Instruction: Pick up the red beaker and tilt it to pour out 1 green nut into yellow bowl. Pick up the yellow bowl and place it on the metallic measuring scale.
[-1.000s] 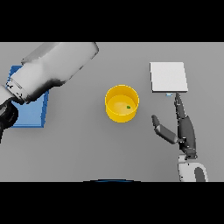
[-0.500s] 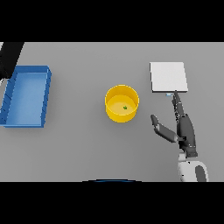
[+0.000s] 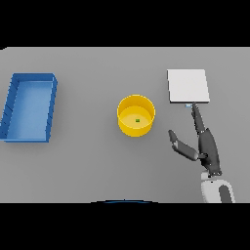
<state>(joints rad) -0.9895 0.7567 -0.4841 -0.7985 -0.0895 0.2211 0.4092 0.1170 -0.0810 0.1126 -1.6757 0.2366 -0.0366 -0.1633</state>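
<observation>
A yellow bowl [image 3: 136, 115] stands upright at the table's middle with one small green nut [image 3: 137, 120] inside it. The metallic measuring scale [image 3: 188, 86], a flat pale square plate, lies to the bowl's right and a little farther back. My right hand [image 3: 205, 145] is open, fingers straight and pointing at the scale's near edge, thumb spread toward the bowl; it is to the right of the bowl and apart from it. The red beaker is not in view. My left hand is not in view.
A blue tray [image 3: 30, 105] lies at the table's left side, its inside bare.
My left arm, which covered the tray's upper left part a second ago, has moved out of view to the left. The right hand, bowl and scale have not moved.
</observation>
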